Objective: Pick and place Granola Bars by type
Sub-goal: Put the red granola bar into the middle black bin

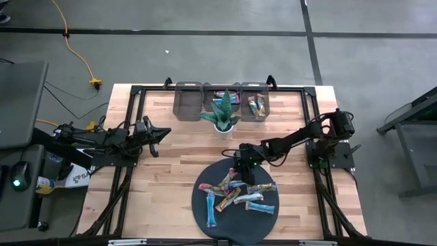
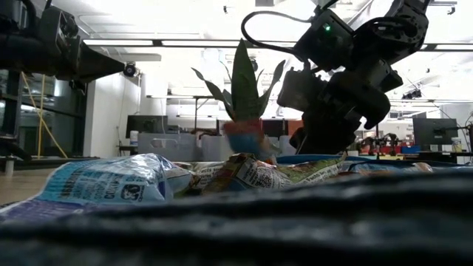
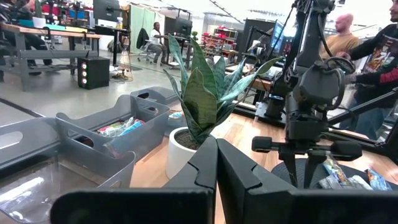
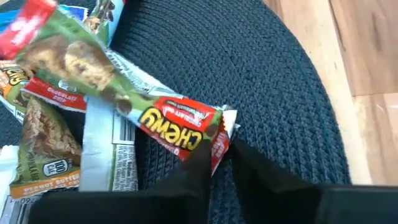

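Several granola bars (image 1: 235,195) lie in a loose heap on a round dark woven mat (image 1: 273,212). My right gripper (image 4: 221,152) has come down at the mat's far edge (image 1: 240,164) and is shut on one end of a green-and-red "Chewy" bar (image 4: 155,112). That bar's other end sticks up above neighbouring bars (image 4: 56,124). My left gripper (image 3: 216,165) is shut and holds nothing, level above the table's left side (image 1: 160,133). My right gripper pinches the Chewy bar's crimped wrapper end (image 4: 219,127) between its two fingertips. The fingers slant down from the table's far right and reach along the bar from its end. The bar is tilted up, its far part raised over other bars.
A potted spiky green plant (image 1: 222,116) stands just beyond the mat. Behind it, three grey bins (image 1: 188,99) line the far edge; the middle (image 1: 225,96) and right (image 1: 256,104) ones hold bars. Bare wood lies left and right of the mat.
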Action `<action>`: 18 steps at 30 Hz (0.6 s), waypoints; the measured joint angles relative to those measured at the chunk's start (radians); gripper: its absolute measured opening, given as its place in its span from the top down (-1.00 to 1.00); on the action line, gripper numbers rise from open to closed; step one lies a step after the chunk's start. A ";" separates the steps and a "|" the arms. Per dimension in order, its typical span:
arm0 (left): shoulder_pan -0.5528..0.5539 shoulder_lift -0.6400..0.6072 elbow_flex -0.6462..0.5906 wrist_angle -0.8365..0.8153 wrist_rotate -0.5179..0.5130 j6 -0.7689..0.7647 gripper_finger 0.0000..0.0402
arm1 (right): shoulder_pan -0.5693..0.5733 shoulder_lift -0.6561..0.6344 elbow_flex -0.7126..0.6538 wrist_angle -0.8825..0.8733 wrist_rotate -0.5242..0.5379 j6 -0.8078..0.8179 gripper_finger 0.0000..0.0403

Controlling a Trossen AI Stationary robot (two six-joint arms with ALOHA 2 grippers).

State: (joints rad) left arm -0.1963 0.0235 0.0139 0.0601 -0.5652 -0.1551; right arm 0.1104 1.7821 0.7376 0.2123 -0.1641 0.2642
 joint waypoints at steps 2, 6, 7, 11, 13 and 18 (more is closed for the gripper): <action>0.000 0.000 0.000 0.000 0.000 0.000 0.99 | 0.000 0.000 0.000 0.000 0.002 0.000 0.84; 0.000 0.000 0.000 0.000 0.000 0.000 0.99 | 0.000 0.000 0.000 -0.005 0.006 0.006 0.98; 0.000 0.000 0.000 0.000 0.000 0.000 0.99 | 0.000 0.000 0.000 -0.006 0.007 0.008 0.98; 0.000 0.000 0.000 0.000 0.000 0.000 0.99 | -0.002 0.000 0.000 -0.008 0.019 0.033 0.99; 0.000 0.000 0.000 0.000 0.000 0.000 0.99 | -0.006 0.000 0.000 -0.010 0.024 0.050 0.99; 0.000 0.000 0.000 0.000 0.000 0.000 0.99 | -0.016 0.000 0.000 -0.014 0.029 0.077 1.00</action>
State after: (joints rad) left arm -0.1967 0.0235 0.0143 0.0601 -0.5655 -0.1551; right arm 0.0942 1.7821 0.7376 0.1982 -0.1348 0.3410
